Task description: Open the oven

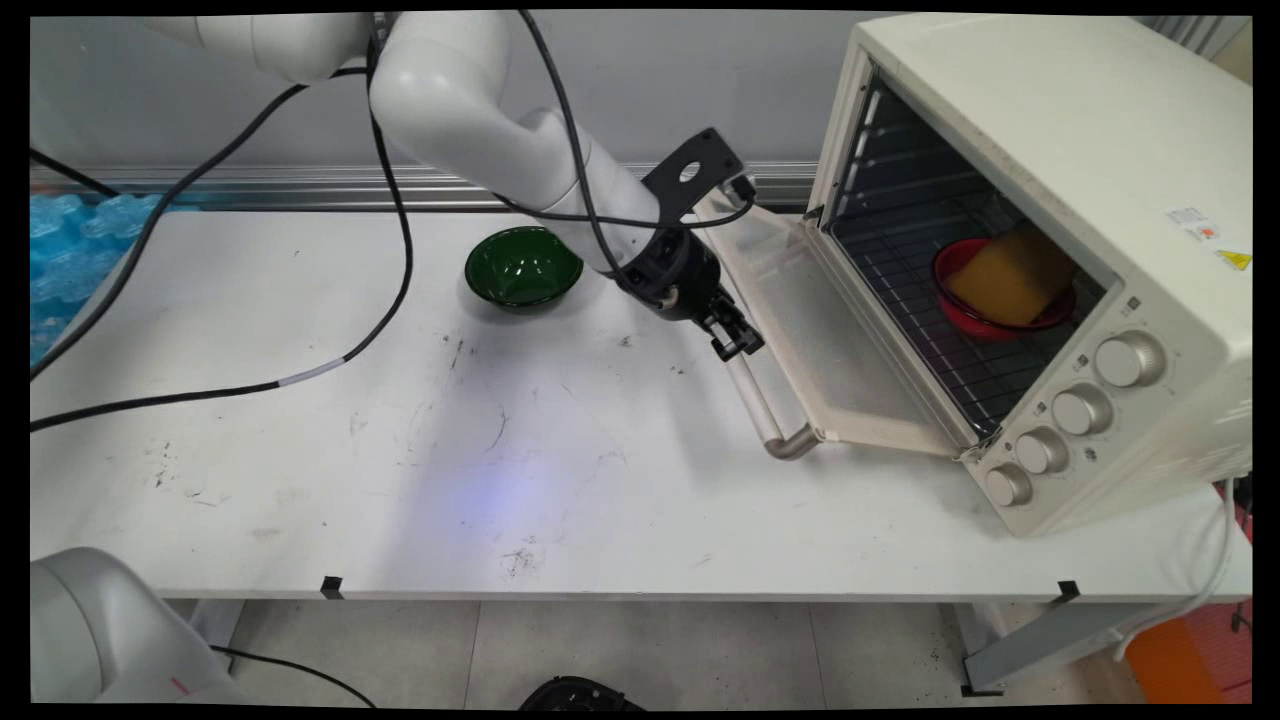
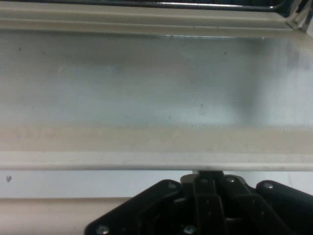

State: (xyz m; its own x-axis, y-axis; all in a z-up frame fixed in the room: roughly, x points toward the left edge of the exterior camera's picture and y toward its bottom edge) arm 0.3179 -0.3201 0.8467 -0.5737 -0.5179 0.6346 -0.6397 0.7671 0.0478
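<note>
Green bowl (image 1: 523, 266) at the left, well apart from everything else on the white table (image 1: 400, 480). Just right of it, gripper (image 1: 737, 345) low at the handle bar (image 1: 757, 400) of the dropped oven door (image 1: 800, 330), fingers pressed together. Farther right, the cream oven (image 1: 1100, 200), open, with a red bowl (image 1: 990, 318) on its rack holding a yellow sponge (image 1: 1010, 275).

White arm (image 1: 470, 110): glossy rounded links. Black cables (image 1: 400, 230) hang off it, one with a white band. Flat black bracket (image 1: 692, 172) with an oval hole sits at the wrist. Black gripper (image 1: 738, 345): matte, short and stubby. Hand view shows the black linkage (image 2: 205, 208) with silver screw heads.
</note>
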